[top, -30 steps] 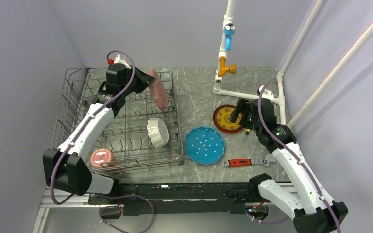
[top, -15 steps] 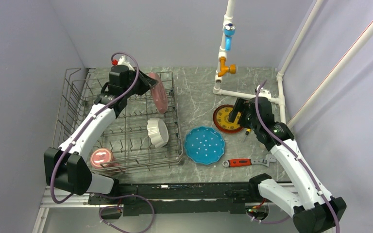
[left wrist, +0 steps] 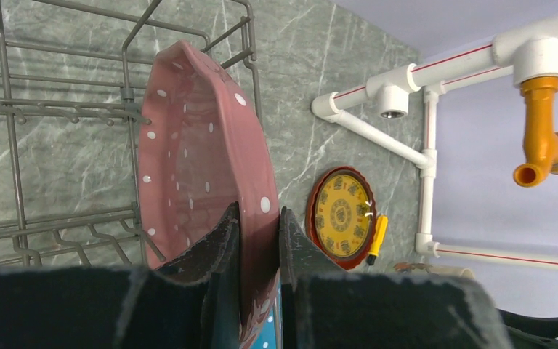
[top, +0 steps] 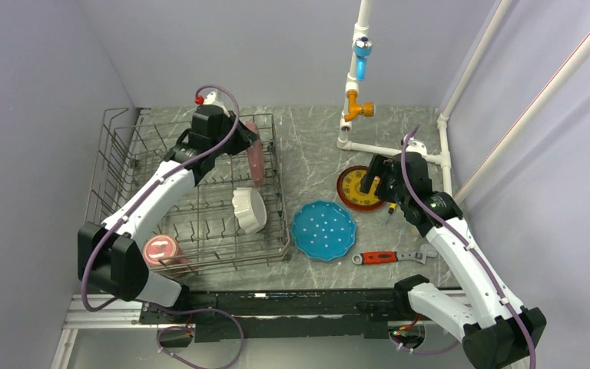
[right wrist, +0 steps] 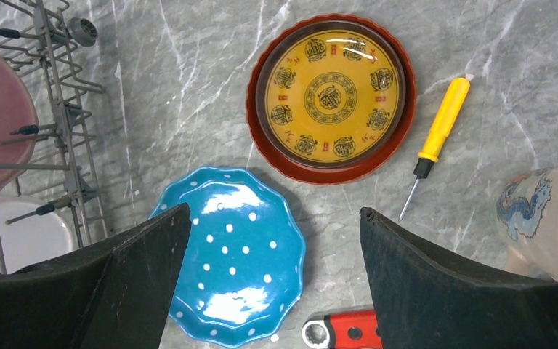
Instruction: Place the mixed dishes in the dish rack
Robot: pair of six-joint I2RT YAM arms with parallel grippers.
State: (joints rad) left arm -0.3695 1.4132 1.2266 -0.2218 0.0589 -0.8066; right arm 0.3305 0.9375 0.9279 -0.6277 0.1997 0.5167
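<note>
Pink scalloped plate (left wrist: pixel 196 160) pinched by left fingers (left wrist: pixel 219 254), over grey wire dish rack (top: pixel 200 207) — right fingers (right wrist: pixel 138 269) spread, empty.

Left hand (left wrist: pixel 258 218) pinches the pink scalloped plate (left wrist: pixel 203 167) on edge over the far right corner of the dish rack (top: pixel 230 257); rack wall wires just beside the plate, tines under it; left arm slants across the rack's far half. White scalloped bowl (top: pixel 249 209) fills the right middle; pink mug (top: pixel 160 250) the near left corner; rows between them open from above, upright tines only. Bare tabletop (top: pixel 307 146) between rack and white pipework (top: pixel 388 147). Right hand (right wrist: pixel 275 211), fingers spread wide, hangs over the blue plate (right wrist: pixel 232 254) and red-brown plate (right wrist: pixel 330 98), a thin gap between them; yellow screwdriver (right wrist: pixel 439 123) just right of the red-brown plate; cream cup (right wrist: pixel 548 218) farther right; red-handled wrench (right wrist: pixel 341 331) on the blue plate's near side.
</note>
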